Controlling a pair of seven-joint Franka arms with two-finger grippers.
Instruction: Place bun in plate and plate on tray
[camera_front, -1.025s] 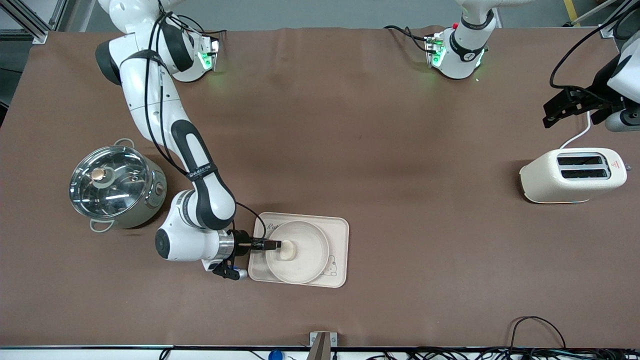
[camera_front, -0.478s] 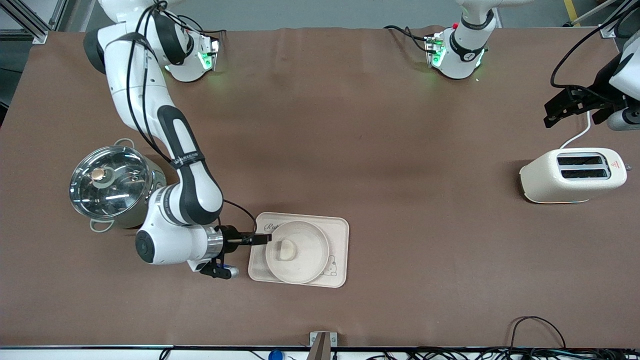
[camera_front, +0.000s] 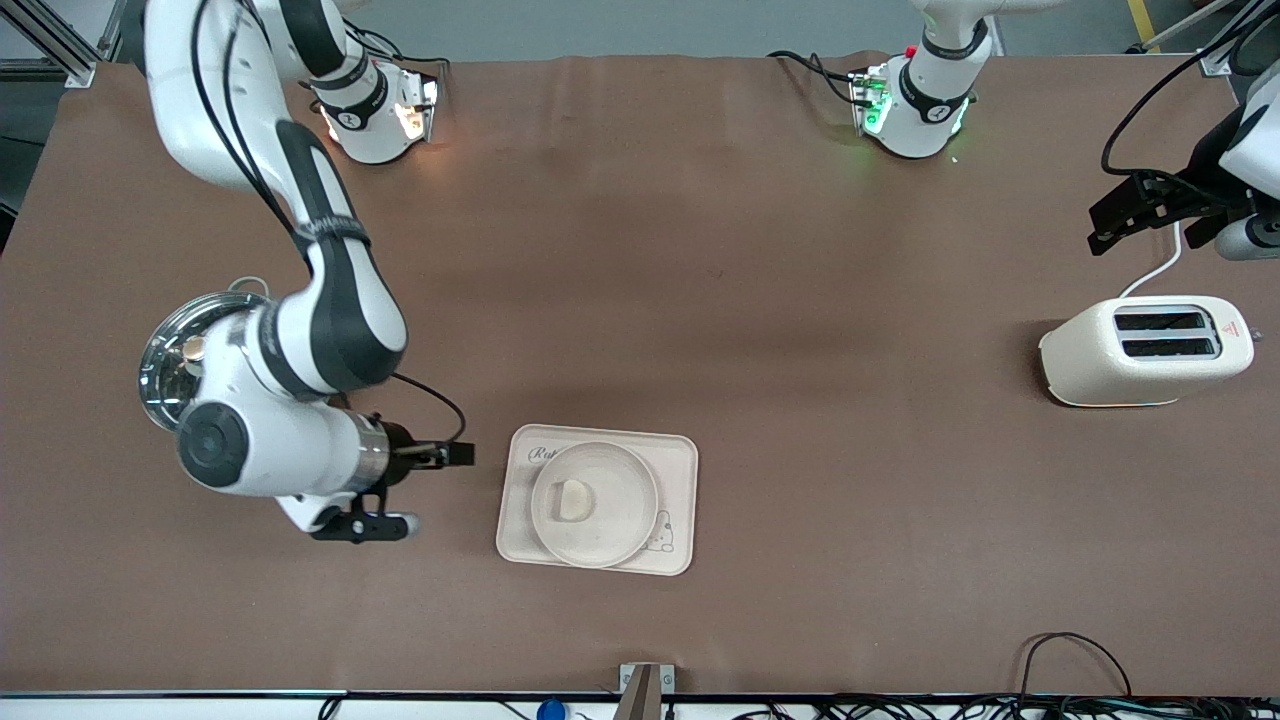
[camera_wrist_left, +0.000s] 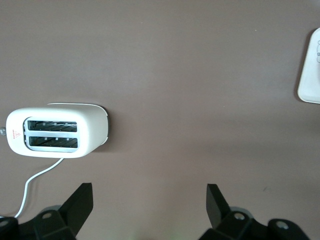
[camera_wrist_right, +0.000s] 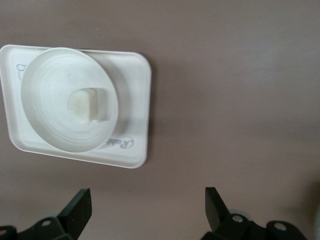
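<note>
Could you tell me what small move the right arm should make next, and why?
Probably just lift clear toward its base and rest. The bun already lies in the plate, the plate sits on the tray, and the right gripper is open, empty, over bare table beside the tray. The left gripper waits open near the toaster.

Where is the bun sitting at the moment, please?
In the front view, the bun lies in the plate, which rests on the tray. The open right gripper is beside the tray, toward the right arm's end.
</note>
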